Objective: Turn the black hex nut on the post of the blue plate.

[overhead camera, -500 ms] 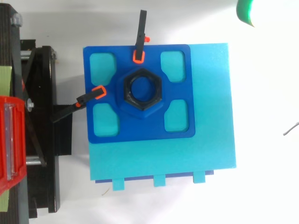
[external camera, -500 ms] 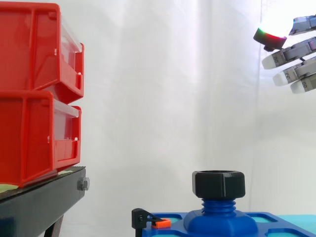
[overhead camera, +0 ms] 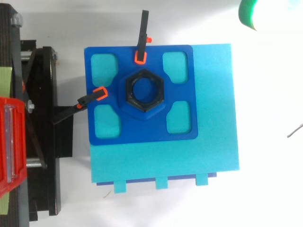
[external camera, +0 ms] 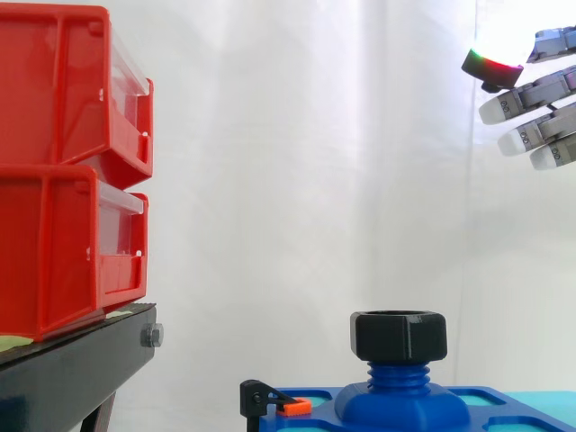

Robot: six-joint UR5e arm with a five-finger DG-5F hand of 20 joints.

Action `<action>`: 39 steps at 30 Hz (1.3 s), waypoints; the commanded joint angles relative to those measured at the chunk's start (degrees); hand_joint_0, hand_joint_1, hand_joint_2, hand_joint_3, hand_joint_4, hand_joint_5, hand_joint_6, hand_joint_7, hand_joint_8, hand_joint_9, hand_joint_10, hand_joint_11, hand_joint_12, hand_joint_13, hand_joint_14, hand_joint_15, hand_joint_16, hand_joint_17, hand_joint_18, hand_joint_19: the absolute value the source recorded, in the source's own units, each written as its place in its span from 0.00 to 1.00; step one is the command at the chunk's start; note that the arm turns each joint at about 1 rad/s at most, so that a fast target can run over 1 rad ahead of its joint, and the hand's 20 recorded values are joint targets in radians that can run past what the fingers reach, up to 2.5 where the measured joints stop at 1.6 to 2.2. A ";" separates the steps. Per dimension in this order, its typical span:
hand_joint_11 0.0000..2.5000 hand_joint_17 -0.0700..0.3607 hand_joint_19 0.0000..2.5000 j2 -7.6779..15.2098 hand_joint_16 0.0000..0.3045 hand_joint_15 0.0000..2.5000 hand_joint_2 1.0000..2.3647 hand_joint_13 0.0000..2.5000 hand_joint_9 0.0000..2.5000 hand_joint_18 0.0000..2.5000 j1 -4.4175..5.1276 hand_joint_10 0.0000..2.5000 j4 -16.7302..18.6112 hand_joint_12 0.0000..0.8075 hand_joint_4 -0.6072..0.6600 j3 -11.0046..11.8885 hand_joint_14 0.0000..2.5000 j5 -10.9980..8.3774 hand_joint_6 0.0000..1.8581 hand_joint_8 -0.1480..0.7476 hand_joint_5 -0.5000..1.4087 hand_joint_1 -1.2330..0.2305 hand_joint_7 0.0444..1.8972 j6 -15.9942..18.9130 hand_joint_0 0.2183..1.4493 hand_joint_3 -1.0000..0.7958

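Black hex nut [external camera: 399,335] sits threaded on the post [external camera: 397,373] at ctr of the blue plate [overhead camera: 142,135], small clamps [overhead camera: 140,45] on plate's left & far edges, hand [external camera: 538,130] high at right, well apart, fingers [external camera: 531,99] loosely straight w/ nothing held, red bins [external camera: 63,171] on blk stand [external camera: 72,373] at left, white curtain [external camera: 297,162] behind.

matt black nut [external camera: 399,336], seemingly plastic

Black hex nut [external camera: 399,336] on a blue post [external camera: 398,376], blue plate [overhead camera: 142,132] over a cyan block [overhead camera: 213,142]. Clamps [overhead camera: 99,93] are black with orange tips. Red bins [external camera: 63,171], black stand [external camera: 72,378], white curtain [external camera: 297,180], and a grey hand [external camera: 544,90] with a pad [overhead camera: 248,12] glowing green.
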State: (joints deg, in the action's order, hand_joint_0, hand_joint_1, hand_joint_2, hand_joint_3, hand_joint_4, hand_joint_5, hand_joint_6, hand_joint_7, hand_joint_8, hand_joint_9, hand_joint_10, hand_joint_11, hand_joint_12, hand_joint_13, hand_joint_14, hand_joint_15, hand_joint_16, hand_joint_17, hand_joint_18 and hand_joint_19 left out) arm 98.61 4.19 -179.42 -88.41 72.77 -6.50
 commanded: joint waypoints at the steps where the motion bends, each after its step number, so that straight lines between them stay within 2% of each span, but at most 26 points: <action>1: 0.00 0.44 0.00 0.00 0.18 0.00 0.00 0.08 0.05 0.00 0.03 0.00 -0.05 0.38 0.54 -0.01 0.00 0.00 0.27 0.34 0.12 0.50 0.33 0.00 0.18 0.28; 9: 0.00 0.43 0.00 0.00 0.17 0.00 0.00 0.08 0.05 0.00 0.03 0.00 0.03 0.38 0.52 -0.01 0.00 0.00 0.27 0.33 0.12 0.49 0.33 0.00 0.20 0.28; 14: 0.00 0.43 0.00 0.00 0.17 0.00 0.00 0.02 0.00 0.00 0.12 0.00 0.03 0.39 0.50 -0.01 0.00 0.00 0.27 0.31 0.11 0.40 0.34 0.00 0.18 0.28; 19: 0.00 0.44 0.00 0.00 0.18 0.00 0.00 0.00 0.00 0.00 0.12 0.00 0.12 0.40 0.50 -0.01 0.00 0.26 0.27 0.32 0.11 0.32 0.33 0.00 0.16 0.28; 22: 0.00 0.44 0.00 0.09 0.17 0.00 0.00 0.00 0.00 0.00 0.38 0.00 -0.23 0.40 0.50 -0.01 0.00 0.26 0.27 0.31 0.10 0.29 0.33 -1.41 0.16 0.28; 25: 0.00 0.43 0.00 0.26 0.17 0.00 0.00 0.00 0.00 0.00 0.64 0.00 0.03 0.40 0.49 -0.01 0.00 0.09 0.27 0.31 0.10 0.25 0.33 -3.60 0.16 0.28; 28: 0.00 0.43 0.00 1.05 0.17 0.00 0.00 0.00 0.00 0.00 1.26 0.00 1.53 0.40 0.49 -0.01 0.00 0.00 0.27 0.30 0.10 0.23 0.32 -8.17 0.17 0.28; 31: 0.00 0.42 0.00 3.43 0.16 0.00 0.00 0.00 0.00 0.00 2.23 0.00 5.66 0.39 0.48 -0.01 0.00 -0.17 0.27 0.29 0.10 0.20 0.32 -16.79 0.17 0.28; 32: 0.00 0.41 0.00 3.43 0.16 0.00 0.00 0.00 0.00 0.00 2.23 0.00 5.66 0.38 0.47 -0.01 0.00 -0.17 0.27 0.29 0.10 0.20 0.32 -16.79 0.17 0.28; 34: 0.00 0.40 0.00 6.15 0.15 0.00 0.00 0.00 0.00 0.00 2.58 0.00 9.26 0.38 0.47 0.26 0.00 0.26 0.27 0.29 0.10 0.19 0.32 -21.62 0.18 0.28; 36: 0.00 0.40 0.00 7.47 0.15 0.00 0.00 0.00 0.00 0.00 2.75 0.00 10.84 0.38 0.47 0.52 0.00 0.70 0.27 0.29 0.10 0.19 0.32 -23.38 0.18 0.28; 39: 0.00 0.40 0.00 8.00 0.15 0.00 0.00 0.00 0.00 0.00 2.93 0.00 12.51 0.38 0.47 0.87 0.00 1.32 0.27 0.29 0.10 0.21 0.32 -25.40 0.18 0.28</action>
State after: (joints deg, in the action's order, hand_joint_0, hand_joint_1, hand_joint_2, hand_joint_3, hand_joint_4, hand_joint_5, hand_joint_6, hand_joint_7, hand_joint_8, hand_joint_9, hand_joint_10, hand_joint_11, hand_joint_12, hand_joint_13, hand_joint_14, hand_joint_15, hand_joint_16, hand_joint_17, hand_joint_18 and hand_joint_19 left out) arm 105.55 6.87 -169.10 -87.85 73.48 -26.71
